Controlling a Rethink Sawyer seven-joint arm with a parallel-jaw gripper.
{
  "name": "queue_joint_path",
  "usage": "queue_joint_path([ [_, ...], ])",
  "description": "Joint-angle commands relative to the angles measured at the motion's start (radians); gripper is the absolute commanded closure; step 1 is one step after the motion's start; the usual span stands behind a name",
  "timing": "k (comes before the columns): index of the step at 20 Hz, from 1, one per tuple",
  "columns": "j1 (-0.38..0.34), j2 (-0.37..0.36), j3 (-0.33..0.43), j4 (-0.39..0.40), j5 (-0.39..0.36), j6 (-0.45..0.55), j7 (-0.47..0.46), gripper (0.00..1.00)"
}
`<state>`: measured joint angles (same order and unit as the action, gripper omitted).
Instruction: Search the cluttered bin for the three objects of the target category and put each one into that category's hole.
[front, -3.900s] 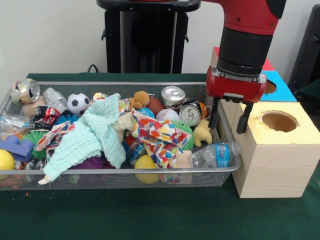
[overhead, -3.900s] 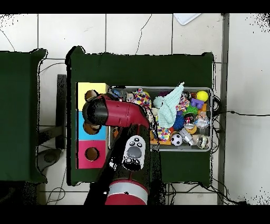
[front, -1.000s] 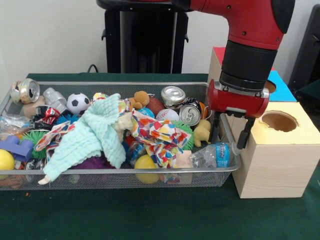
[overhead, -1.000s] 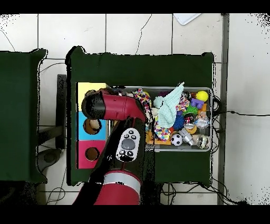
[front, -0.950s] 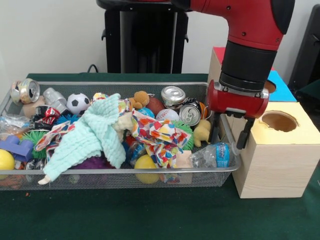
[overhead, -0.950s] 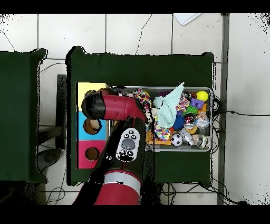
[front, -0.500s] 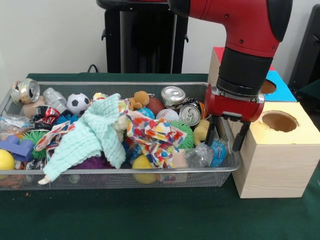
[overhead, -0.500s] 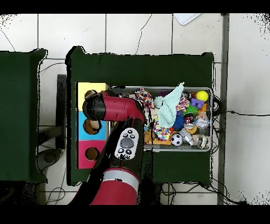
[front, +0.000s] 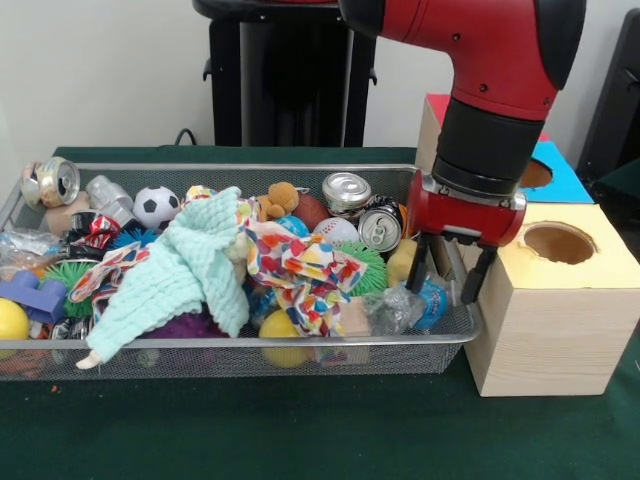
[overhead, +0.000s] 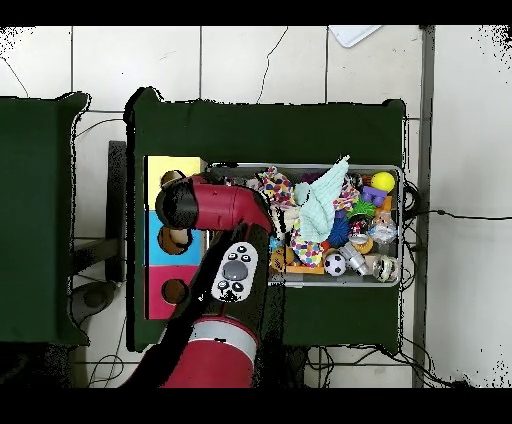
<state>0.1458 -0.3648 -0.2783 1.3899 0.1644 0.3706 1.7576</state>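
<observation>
Water bottle (front: 405, 305) lies between the spread fingers (front: 418, 265) — bin's (front: 200, 355) corner.

Even, bright indoor lighting is falling from above in both views. Soft shadows are pooling under the silver wire-mesh bin (front: 250, 345) on the dark green desk (front: 300, 430). Shiny crushed metal cans (front: 347, 190) are catching small highlights. Focus is staying fairly crisp.

White tiled floor (overhead: 260, 65), green table (front: 300, 435)
</observation>
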Motion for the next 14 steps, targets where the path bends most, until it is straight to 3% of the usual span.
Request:
queue_joint_path([
  [1,0.03,0.133,0.05,-0.025,-0.073,0.149,0.063,0.0],
  [14,0.055,0.177,-0.003,-0.067,-0.066,0.276,0.095,0.0],
])
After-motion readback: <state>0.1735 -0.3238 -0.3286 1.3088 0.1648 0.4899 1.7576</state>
